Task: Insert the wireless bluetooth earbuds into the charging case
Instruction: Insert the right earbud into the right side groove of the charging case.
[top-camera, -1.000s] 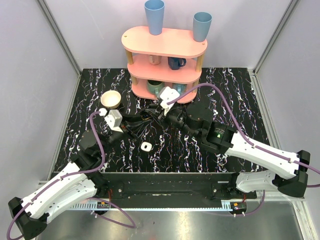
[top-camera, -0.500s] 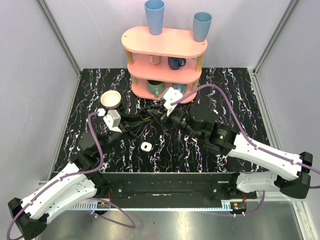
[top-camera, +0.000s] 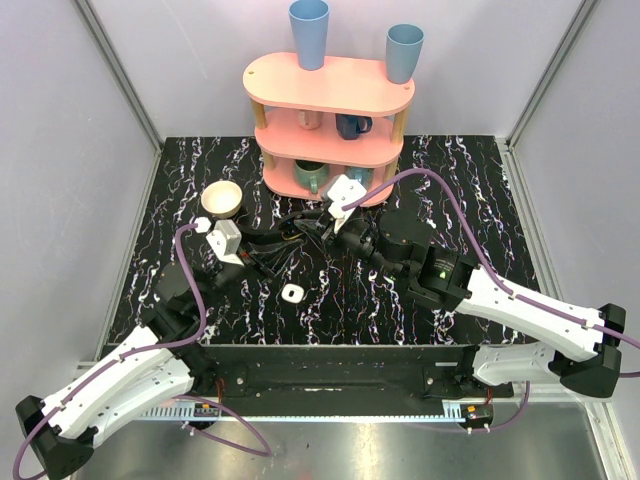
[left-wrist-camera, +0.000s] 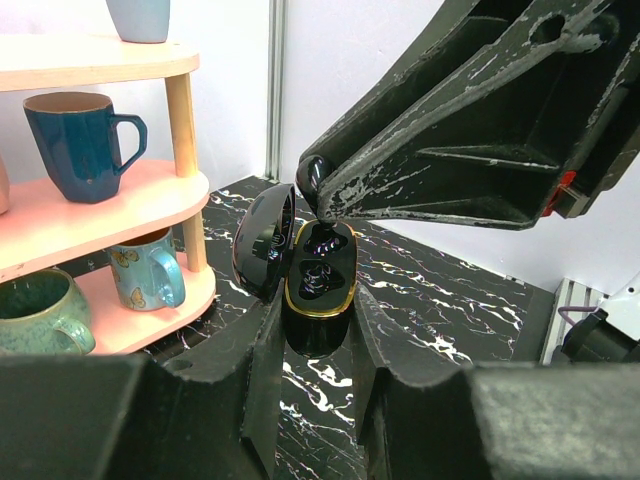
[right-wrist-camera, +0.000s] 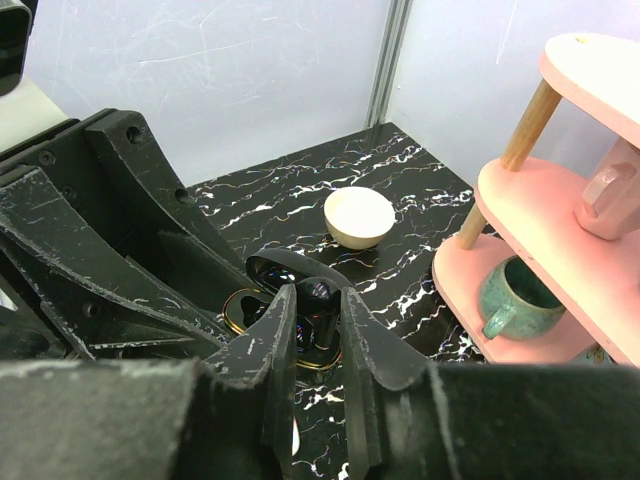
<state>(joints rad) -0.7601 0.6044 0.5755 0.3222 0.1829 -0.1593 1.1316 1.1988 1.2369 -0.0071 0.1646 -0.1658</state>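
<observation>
**Location.** The charging case (left-wrist-camera: 318, 285) is found at the centre of the left wrist view, raised off the tabletop (left-wrist-camera: 440, 300). It is clamped by its lower body between the left fingers (left-wrist-camera: 268, 350), which are closed on it. Its lid (left-wrist-camera: 262, 240) is hinged open to the left.

**Second item.** An earbud (left-wrist-camera: 313, 175) is pinched between the right fingers (right-wrist-camera: 282, 330), which are drawn narrow around it. It is held just above the open case, at the upper edge of the wells. Contact with the case cannot be confirmed.

**Appearance.** The case is glossy black with a gold rim around the opening. Two dark recesses are visible inside. Whether either is already occupied cannot be told.

**Handling, as judged.** Both items are assessed as light, rigid and slick-surfaced, so slippage under a shallow pinch is considered likely. The case is best gripped across its flat sides below the rim, leaving the lid and wells free. The hinge is regarded as the weak point. The earbud is best held by its outer shell, keeping its seating face unobstructed.

**Noted nearby.** A cream bowl (right-wrist-camera: 359, 216) is seen in the upper centre of the right wrist view, and a pink shelf (right-wrist-camera: 560, 230) at its right edge.
</observation>
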